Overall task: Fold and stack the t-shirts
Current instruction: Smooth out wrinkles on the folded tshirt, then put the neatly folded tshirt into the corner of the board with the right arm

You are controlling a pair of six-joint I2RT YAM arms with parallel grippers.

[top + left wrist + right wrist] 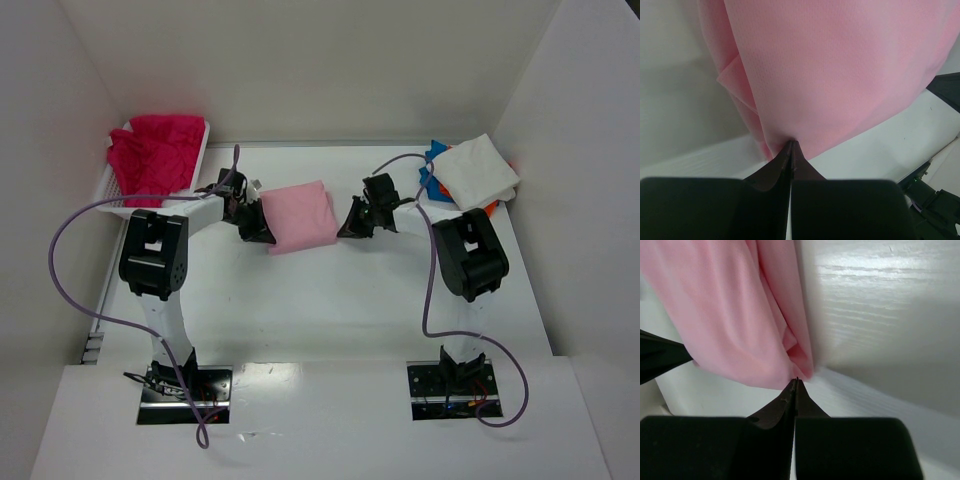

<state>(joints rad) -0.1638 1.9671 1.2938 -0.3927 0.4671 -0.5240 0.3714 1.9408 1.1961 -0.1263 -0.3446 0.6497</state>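
While both arms reach inward across the white surface, the top view shows the light pink cotton t-shirt, folded into a soft, roughly square bundle, sitting between them near the middle. The left gripper meets its left edge and the right gripper its right edge. At the far left corner a white plastic lattice basket holds crumpled magenta-red t-shirts. At the far right corner a folded white t-shirt lies on top of a pile, with a blue t-shirt and an orange t-shirt peeking out from under it.

From the left wrist, the left gripper has its jaws clenched tip to tip, pinching the lower edge of the pink t-shirt, whose fabric puckers at that spot and fills most of the picture above.

From the right wrist, the right gripper also has its jaws pressed together, nipping the bottom fold of the pink t-shirt, which hangs in layered folds to the upper left, just above the surface.
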